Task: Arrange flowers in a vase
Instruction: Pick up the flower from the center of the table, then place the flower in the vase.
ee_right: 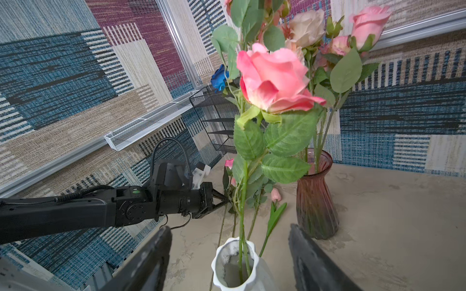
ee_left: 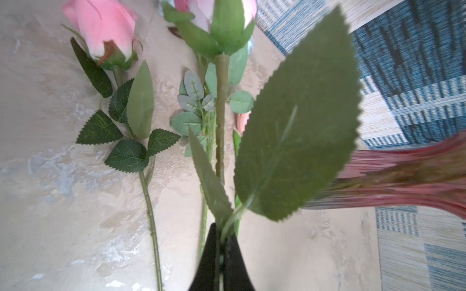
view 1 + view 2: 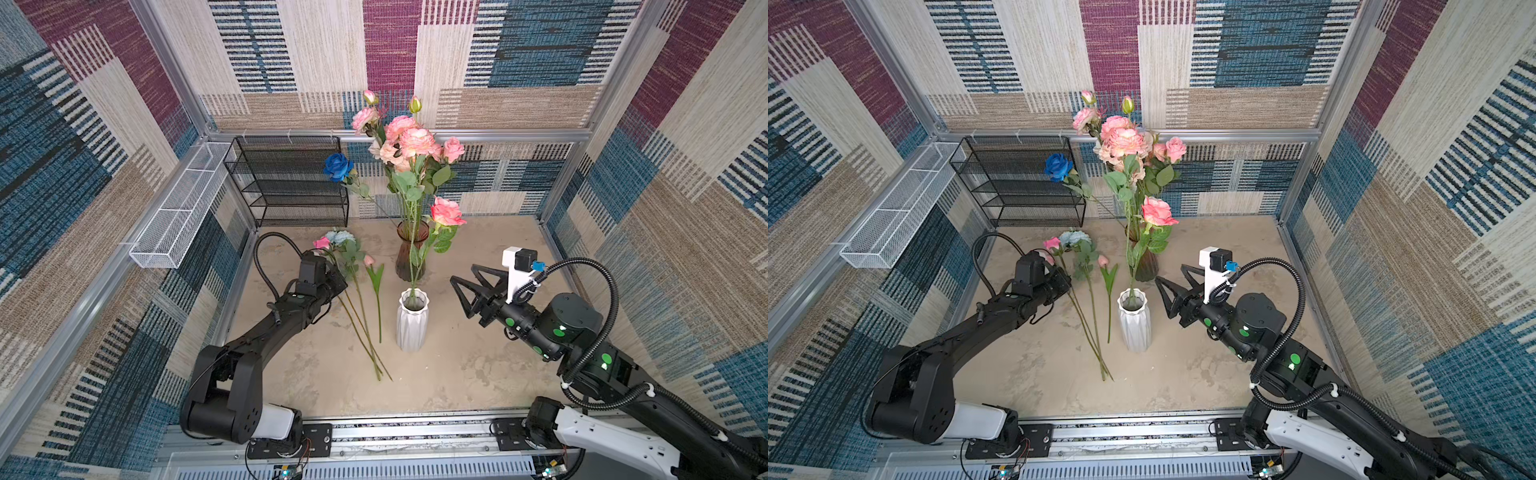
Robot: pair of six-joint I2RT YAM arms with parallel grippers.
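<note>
- Clamping on the stem of a rose (image 2: 220, 113), my left hand (image 2: 222, 236) has its fingers pressed together just below two big leaves; the pale pink bud points away from me.
- That hand sits low over the left part of the table (image 3: 478, 374), to the left of the white vase (image 3: 411, 324).
- Flat on the table by the gripped stem lie a second rose (image 2: 100, 27), which is pink, a pale blue flower (image 3: 340, 237) and a short tulip (image 3: 369, 261). The long stems run back toward my side and cross near their ends, and the tulip lies just beside the white vase.
- My right hand (image 3: 463, 273) hangs with its fingers wide apart and nothing between them, near the white vase on its right and pointing at it.
- The white vase stands upright near the middle of the table with two tall stems (image 3: 446, 211) in it, one a rose with its pink bloom well above the rim.
- Farther back, apart from it, a red vase (image 3: 411, 257) of glass holds a bunch (image 3: 411, 141) of pink, peach and cream blooms, and a blue rose (image 3: 338, 166) leans out to the left.
</note>
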